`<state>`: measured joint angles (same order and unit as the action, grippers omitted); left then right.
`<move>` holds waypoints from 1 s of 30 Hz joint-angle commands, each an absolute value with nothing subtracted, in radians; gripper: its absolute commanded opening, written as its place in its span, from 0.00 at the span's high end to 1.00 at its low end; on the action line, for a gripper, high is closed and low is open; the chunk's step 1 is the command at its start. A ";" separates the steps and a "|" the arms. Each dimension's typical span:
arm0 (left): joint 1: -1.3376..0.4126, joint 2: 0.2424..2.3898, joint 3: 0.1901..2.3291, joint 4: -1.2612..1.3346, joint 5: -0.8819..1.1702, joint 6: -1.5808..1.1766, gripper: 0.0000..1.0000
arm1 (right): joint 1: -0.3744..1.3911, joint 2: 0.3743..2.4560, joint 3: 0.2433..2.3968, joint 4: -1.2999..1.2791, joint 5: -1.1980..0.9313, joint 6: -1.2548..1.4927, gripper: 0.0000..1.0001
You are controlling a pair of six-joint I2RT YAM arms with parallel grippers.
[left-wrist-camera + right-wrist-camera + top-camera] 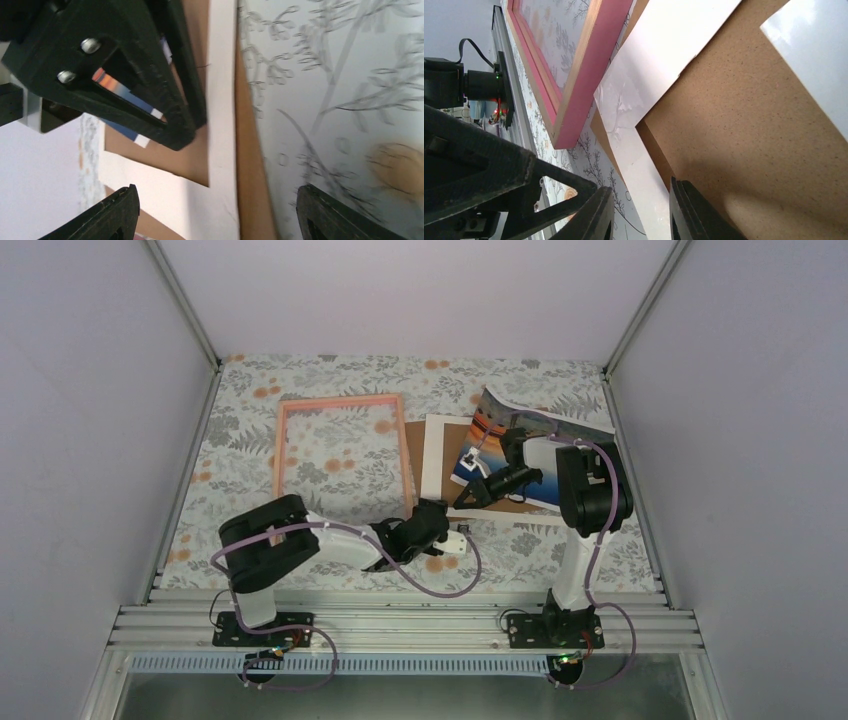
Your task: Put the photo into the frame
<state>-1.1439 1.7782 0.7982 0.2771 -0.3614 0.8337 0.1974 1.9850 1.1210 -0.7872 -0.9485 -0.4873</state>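
On the right side of the floral bench, the curled sunset photo print rests over a brown backing board, just beyond the right fingers, which are narrowly parted and grip nothing. The thin pink rectangular frame lies flat leftward; the left fingers are spread wide over a white mat.

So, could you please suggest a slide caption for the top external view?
Photo lies curled on the mat and backing board beside the pink frame, right gripper over its corner.
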 commanded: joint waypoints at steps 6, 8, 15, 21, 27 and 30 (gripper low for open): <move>-1.144 1.902 0.813 0.468 -0.511 0.932 0.26 | 0.210 2.007 1.100 -0.839 -0.972 -0.510 0.81; -1.144 1.920 0.809 0.475 -0.522 0.937 0.27 | 0.210 2.019 1.107 -0.869 -0.988 -0.523 0.83; -1.140 1.967 0.818 0.504 -0.545 0.943 0.30 | 0.209 2.088 1.149 -1.018 -1.020 -0.606 0.86; -1.141 1.963 0.814 0.513 -0.535 0.943 0.32 | 0.177 2.056 1.221 -1.112 -1.083 -0.665 0.85; -1.143 1.952 0.801 0.525 -0.523 0.946 0.31 | 0.155 1.868 1.242 -0.830 -0.909 -0.438 0.76; -1.144 1.953 0.806 0.533 -0.513 0.956 0.29 | 0.158 1.891 1.245 -0.773 -0.848 -0.379 0.78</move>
